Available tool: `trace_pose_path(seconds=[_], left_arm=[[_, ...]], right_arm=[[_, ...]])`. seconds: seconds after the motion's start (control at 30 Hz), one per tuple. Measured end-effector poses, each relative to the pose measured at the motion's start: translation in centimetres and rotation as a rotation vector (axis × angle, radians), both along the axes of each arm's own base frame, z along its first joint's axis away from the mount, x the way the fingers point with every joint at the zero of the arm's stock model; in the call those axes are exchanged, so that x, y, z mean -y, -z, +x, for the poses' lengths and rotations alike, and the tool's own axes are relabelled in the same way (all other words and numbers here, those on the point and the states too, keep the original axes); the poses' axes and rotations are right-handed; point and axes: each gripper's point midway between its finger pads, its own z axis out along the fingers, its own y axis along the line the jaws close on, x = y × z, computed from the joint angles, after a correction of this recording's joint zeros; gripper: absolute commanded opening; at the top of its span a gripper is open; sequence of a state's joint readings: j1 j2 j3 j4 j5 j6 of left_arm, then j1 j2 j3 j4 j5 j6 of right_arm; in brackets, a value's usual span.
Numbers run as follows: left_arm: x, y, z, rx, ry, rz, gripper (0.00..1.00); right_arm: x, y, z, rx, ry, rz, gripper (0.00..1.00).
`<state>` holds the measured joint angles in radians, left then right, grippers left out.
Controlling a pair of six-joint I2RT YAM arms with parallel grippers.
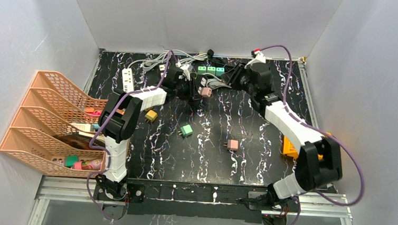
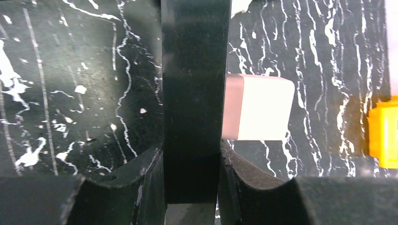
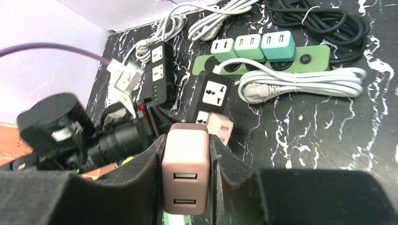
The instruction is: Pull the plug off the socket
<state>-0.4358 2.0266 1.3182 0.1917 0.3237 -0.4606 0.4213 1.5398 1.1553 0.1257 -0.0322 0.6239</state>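
Note:
My left gripper (image 1: 189, 90) is shut on the edge of a black socket strip (image 2: 195, 70), which runs upright between its jaws in the left wrist view. A pink plug (image 2: 260, 108) sticks out of the strip's right side, and it also shows in the top view (image 1: 205, 92). My right gripper (image 3: 186, 140) is shut on a second pink plug (image 3: 185, 164) with two USB ports. It holds this plug clear of the black strip (image 3: 212, 96), where the first pink plug (image 3: 221, 127) still sits. In the top view the right gripper (image 1: 231, 77) is just right of the strip.
A green socket strip (image 3: 263, 63) with three green plugs, white and grey coiled cables (image 3: 305, 82) and a white strip (image 1: 128, 78) lie at the back. Loose yellow (image 1: 150, 115), green (image 1: 186, 129) and pink (image 1: 232, 144) plugs lie mid-table. An orange file rack (image 1: 43, 117) stands at the left.

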Motion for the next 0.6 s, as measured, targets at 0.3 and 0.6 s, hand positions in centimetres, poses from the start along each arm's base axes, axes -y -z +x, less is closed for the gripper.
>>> trace_pose_path(seconds=[0.3,0.6], left_arm=[[-0.8,0.2,0.7,0.042,-0.004,0.064,0.00],[-1.4,0.3,0.3,0.074,0.014,0.095,0.00]], right_arm=[[3.4,10.2,-6.8,-0.176,-0.079,-0.112,0.00],[4.6,19.3,-13.2,-0.454,-0.183,-0.059,0.00]])
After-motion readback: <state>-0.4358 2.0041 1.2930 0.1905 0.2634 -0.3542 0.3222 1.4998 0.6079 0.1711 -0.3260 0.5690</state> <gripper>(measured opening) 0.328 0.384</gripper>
